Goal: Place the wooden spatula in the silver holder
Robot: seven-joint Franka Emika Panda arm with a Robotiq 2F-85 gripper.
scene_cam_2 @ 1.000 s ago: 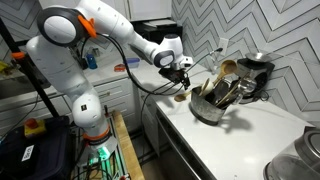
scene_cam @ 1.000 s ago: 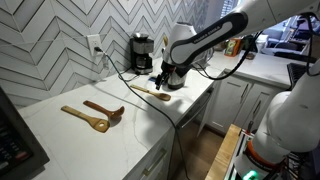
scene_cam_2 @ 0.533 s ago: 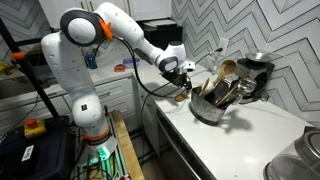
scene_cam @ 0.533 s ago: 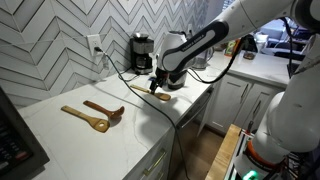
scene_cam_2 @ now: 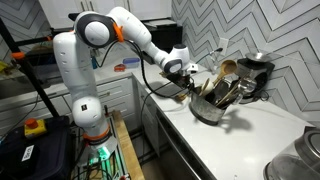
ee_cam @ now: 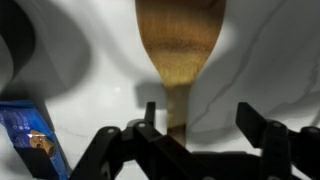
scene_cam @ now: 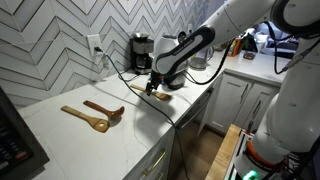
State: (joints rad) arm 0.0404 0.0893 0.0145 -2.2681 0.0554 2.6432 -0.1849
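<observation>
Pick-up step in hand, nothing lifted yet. Gripper low over the white counter, fingers spread wide and empty, straddling the thin handle of the wooden spatula (handle nearer one finger than the other in the wrist view). Spatula flat on the counter, head pointing away from the wrist, just beneath the gripper in an exterior view. Next, by judgement: settle the last bit down, centre on the handle, close firmly, lift clear, then carry across to the silver holder and lower into whatever gap is free, the holder being crowded with utensils. Some risk of so thin a handle rolling or slipping out on closing. By count: one gripper, one wooden spatula under it, one silver holder, two other wooden utensils lying close together and well apart from the spatula, namely a longer orange-tan spatula and a dark reddish-brown utensil, one black coffee maker by the wall, one blue packet at the wrist view's edge.
</observation>
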